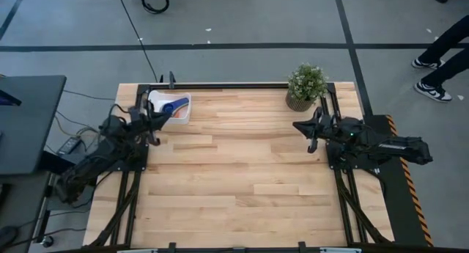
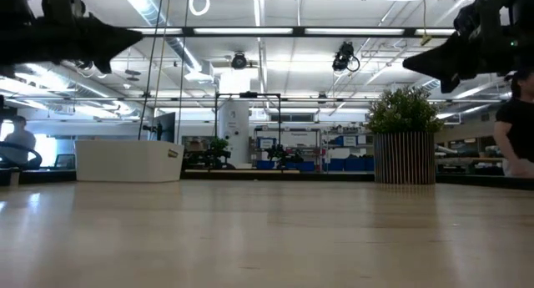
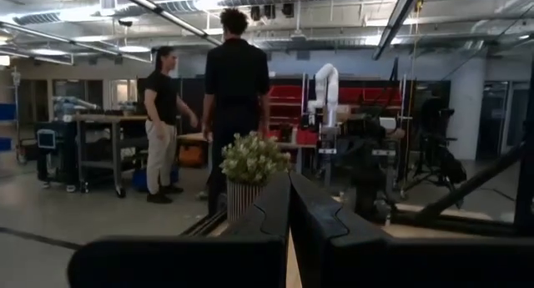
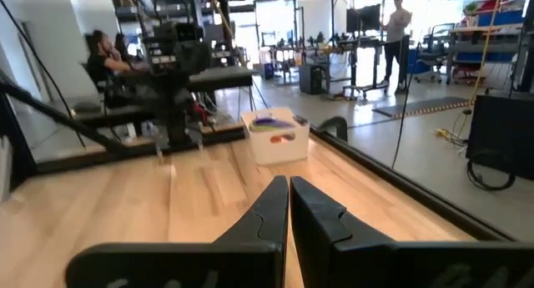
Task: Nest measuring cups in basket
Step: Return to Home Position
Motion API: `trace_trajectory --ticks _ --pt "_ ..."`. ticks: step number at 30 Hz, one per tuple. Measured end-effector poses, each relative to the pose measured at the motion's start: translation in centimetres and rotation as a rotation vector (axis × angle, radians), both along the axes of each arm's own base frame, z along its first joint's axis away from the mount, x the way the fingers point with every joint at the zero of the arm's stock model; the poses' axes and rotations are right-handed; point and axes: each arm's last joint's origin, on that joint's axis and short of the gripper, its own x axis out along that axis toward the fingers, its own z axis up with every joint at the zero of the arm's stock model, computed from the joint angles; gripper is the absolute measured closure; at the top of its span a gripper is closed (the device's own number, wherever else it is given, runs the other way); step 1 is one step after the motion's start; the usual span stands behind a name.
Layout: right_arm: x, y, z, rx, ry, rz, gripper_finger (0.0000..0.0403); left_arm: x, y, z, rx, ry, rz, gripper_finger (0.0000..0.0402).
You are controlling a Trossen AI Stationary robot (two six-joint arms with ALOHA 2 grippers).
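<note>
Both arms are tucked in at the table's sides, held up off the wood. The left gripper [image 1: 152, 127] is pinched closed on nothing. So is the right gripper [image 1: 302, 128]. The basket [image 1: 187, 114] sits just beside the left gripper, far across from the right one. The cups [image 1: 176, 105] are stacked inside it.

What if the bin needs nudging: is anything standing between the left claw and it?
Nothing visible. The left claw hangs raised just beside the small white rectangular plastic bin, with only the bare wooden table below.
</note>
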Motion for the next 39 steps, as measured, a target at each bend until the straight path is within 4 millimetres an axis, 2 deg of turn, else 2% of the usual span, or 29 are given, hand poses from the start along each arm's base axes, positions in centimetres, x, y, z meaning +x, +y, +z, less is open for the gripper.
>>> trace_trajectory --ticks 2,10,18,39 --pt "0.1 -0.1 -0.7 -0.015 0.024 -0.013 0.0381 0.2 0.2 -1.0 -0.004 0.001 -0.002 0.0388" --pt "0.2 -0.4 -2.5 -0.017 0.073 -0.124 0.0381 0.4 0.4 -2.1 -0.031 0.111 0.012 0.0388" --pt "0.2 -0.3 -2.7 -0.019 0.095 -0.099 0.0381 0.5 0.5 -2.9 -0.057 0.189 0.016 0.0388" --pt "0.2 -0.3 -2.7 -0.014 0.097 -0.093 0.0381 0.5 0.5 -2.9 -0.086 0.169 0.014 0.0388"
